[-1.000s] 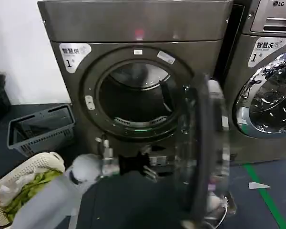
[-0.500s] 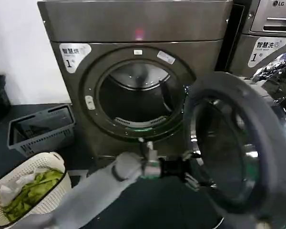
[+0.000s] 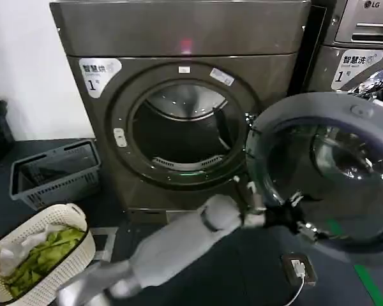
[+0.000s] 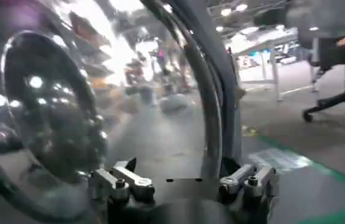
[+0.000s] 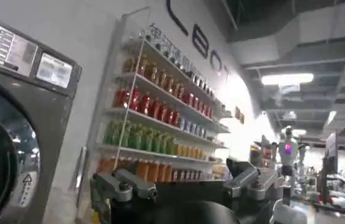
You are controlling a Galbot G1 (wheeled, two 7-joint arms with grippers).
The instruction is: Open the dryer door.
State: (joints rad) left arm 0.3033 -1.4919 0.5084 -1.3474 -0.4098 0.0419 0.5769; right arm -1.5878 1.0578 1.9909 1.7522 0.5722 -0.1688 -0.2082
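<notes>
The dryer door (image 3: 332, 172) stood swung wide at three o'clock of the dryer (image 3: 179, 102), its drum mouth uncovered. My left hand (image 3: 293, 220) reached to the door's lower edge; I could not tell whether its fingers gripped the rim. My right hand (image 5: 184, 182) idled, apparently open. Risk, as I judged: pushing further could strain the hinge or knock the neighbouring LG machine (image 3: 364, 38).

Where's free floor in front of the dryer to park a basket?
Bare dark floor lies between the grey crate, white laundry basket and dryer. Right side is crowded: the open dryer door, left gripper at it, and a small cabled device.
</notes>
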